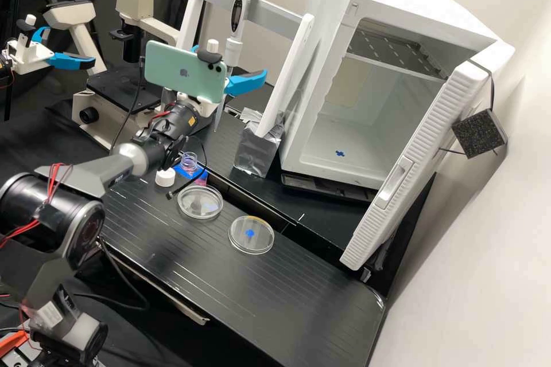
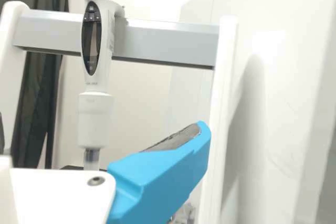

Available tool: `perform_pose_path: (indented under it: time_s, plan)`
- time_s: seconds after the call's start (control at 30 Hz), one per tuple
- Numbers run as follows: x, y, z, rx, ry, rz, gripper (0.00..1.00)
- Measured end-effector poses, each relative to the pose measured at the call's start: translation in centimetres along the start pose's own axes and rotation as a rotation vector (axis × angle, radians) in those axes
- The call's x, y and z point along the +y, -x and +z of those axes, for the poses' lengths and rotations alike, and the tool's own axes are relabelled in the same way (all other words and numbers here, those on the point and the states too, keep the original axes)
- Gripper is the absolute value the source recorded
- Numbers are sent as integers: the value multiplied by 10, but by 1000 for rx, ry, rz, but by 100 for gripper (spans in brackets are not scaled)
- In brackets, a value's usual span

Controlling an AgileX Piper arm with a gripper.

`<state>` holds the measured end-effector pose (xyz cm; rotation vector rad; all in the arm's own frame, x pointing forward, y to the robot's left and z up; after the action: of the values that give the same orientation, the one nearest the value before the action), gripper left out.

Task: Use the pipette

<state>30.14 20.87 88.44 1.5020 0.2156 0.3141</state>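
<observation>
Nearest us, low on the left of the high view, the dark grey arm (image 1: 49,206) is extending toward the rack, a mint-green phone (image 1: 183,69) riding on its wrist. At its end, the white gripper (image 1: 229,61) is holding its jaws wide apart, gripping nothing. We are seeing one bright blue finger (image 2: 157,182) close up in the wrist view, its dark pad facing inward. Beyond it, our electronic pipette (image 2: 94,114) is standing upright in the white-framed rack (image 1: 297,63), red button uppermost, handle resting against the grey crossbar. Foil is wrapping the block (image 1: 255,152) at the foot of one rack post.

On the black bench (image 1: 241,292) we are noting two clear Petri dishes: one (image 1: 198,206) is lying near an uncapped bottle (image 1: 189,163) of pink liquid, the other (image 1: 251,241) is showing a blue mark. A white screw cap (image 1: 165,177) is sitting just beside the bottle. To the right, a white incubator (image 1: 425,6) is standing with its door (image 1: 402,178) swung open. On the left, behind the arm, we are making out a microscope (image 1: 86,11).
</observation>
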Motion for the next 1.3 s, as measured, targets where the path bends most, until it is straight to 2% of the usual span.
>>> perform_pose_path:
  time_s: [0.33,0.43,0.47,0.6,0.7,0.93,1.13,1.3]
  plan:
    - [3,-47,-5,-83,45,-31,100]
    - [2,-56,-6,-87,75,-42,100]
    - [3,-58,-7,-84,85,-41,0]
    - [1,-65,-8,-82,88,-50,0]
    - [1,-67,-10,-81,77,-55,0]
    - [3,-70,-13,-79,87,-49,0]
    - [-1,-70,-17,-76,70,-54,0]
    - [-2,-71,-15,-85,78,-55,0]
